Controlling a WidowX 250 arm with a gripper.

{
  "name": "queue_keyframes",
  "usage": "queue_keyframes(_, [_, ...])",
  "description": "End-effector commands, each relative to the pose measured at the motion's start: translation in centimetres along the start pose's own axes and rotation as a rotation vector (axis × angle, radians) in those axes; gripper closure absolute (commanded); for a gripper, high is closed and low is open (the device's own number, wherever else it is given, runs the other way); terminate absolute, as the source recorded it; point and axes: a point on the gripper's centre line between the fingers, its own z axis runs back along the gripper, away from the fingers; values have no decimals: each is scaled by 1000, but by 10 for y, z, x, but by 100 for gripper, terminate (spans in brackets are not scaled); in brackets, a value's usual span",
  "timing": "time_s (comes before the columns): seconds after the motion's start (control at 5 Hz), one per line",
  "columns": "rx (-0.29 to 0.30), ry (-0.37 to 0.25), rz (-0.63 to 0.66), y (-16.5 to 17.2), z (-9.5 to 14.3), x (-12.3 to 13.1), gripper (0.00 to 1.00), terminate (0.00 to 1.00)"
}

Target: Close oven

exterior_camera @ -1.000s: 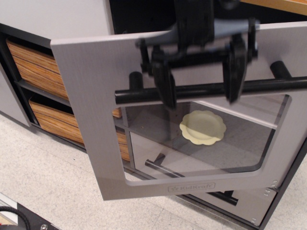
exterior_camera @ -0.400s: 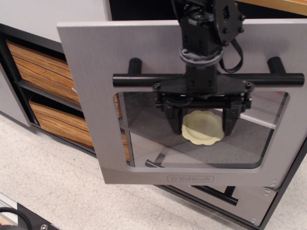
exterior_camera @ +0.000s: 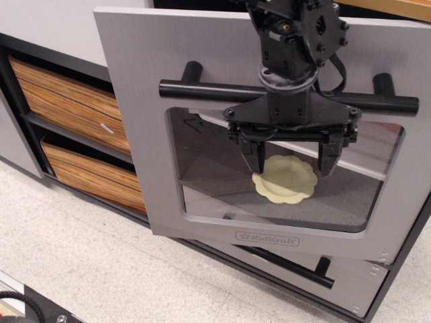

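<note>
The oven door [exterior_camera: 161,141] is brushed grey with a clear window [exterior_camera: 209,175], a thick black bar handle [exterior_camera: 202,89] and a KidKraft mark [exterior_camera: 268,238]. It stands nearly upright, still clearly open. My gripper [exterior_camera: 293,163] hangs open in front of the window, just below the handle, fingers pointing down and holding nothing. Its black fingers [exterior_camera: 259,156] straddle the view of a pale yellow scalloped plate [exterior_camera: 285,180] lying inside the oven behind the glass.
Wood-grain drawers [exterior_camera: 67,108] sit in the black frame at left. A shallow grey drawer with a thin black handle [exterior_camera: 289,264] lies below the oven door. Speckled light floor [exterior_camera: 81,262] spreads in front. A black cable shows at bottom left [exterior_camera: 20,303].
The door has swung part of the way toward the oven, still clearly open. My gripper dropped from the handle to below it, in front of the window.
</note>
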Motion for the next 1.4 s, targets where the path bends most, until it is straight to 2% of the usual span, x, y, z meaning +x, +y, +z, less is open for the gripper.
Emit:
queue_keyframes(0.0, [-21,-15,73,16,23,37,0,0])
queue_keyframes(0.2, [-22,-35,107,19,40,50,0,0])
queue_keyframes(0.4, [-36,-19,123,21,59,62,0,0])
queue_keyframes(0.8, [-42,-77,116,17,62,80,0,0])
queue_keyframes(1.0, [-38,-83,111,19,61,80,0,0])
queue_keyframes(1.2, [-40,9,71,23,70,69,0,0])
